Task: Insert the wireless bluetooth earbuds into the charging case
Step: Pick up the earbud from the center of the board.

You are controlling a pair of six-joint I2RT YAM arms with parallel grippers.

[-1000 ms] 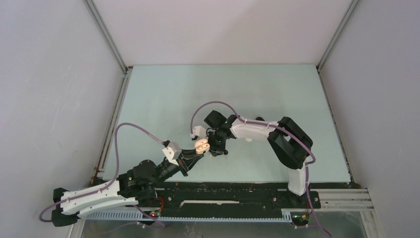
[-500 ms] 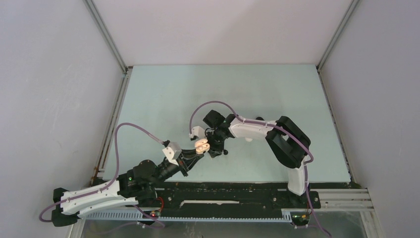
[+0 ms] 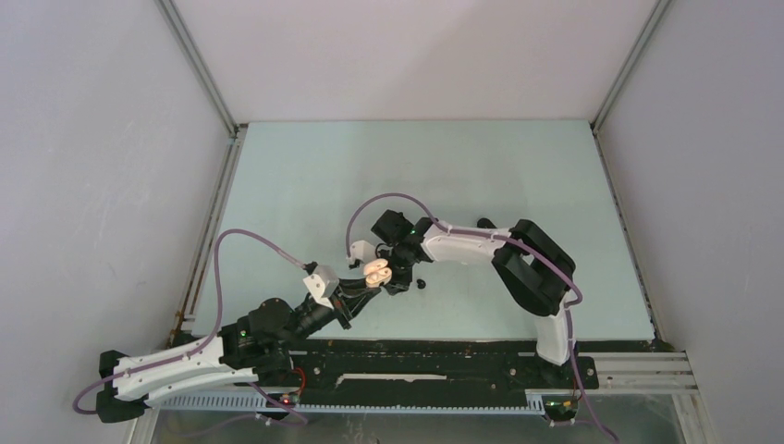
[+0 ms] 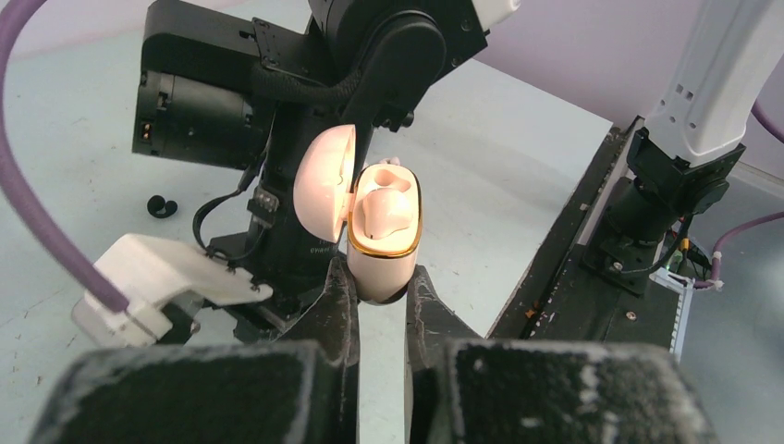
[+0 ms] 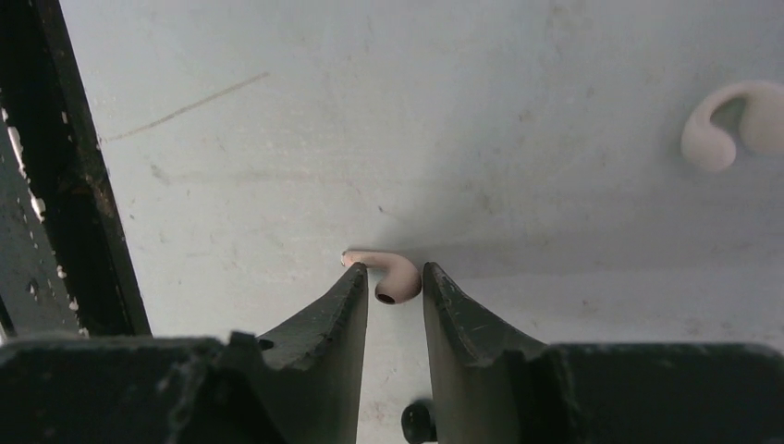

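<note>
We see the left jaws clamped on the lower body of the pale pink case (image 4: 382,259), which stands upright in the middle of the left wrist view with its lid (image 4: 324,180) swung open to the left. Inside the gold-rimmed opening there are pale moulded shapes, and we cannot tell whether a bud sits there. The right jaws are part open around a small pink earbud (image 5: 393,276), not yet gripped, between their very tips at the centre of the right wrist view, its thin end pointing left, with the counter (image 5: 277,139) behind it. A second pink earbud (image 5: 730,125) lies on the counter at the upper right of that view, well apart from the first one. In the overhead view the right jaws sit just beside the open case at the centre of the frame, and a black earbud (image 3: 421,283) lies on the counter just to their right. The right arm (image 4: 370,55) fills the top of the left wrist view behind the case.
</note>
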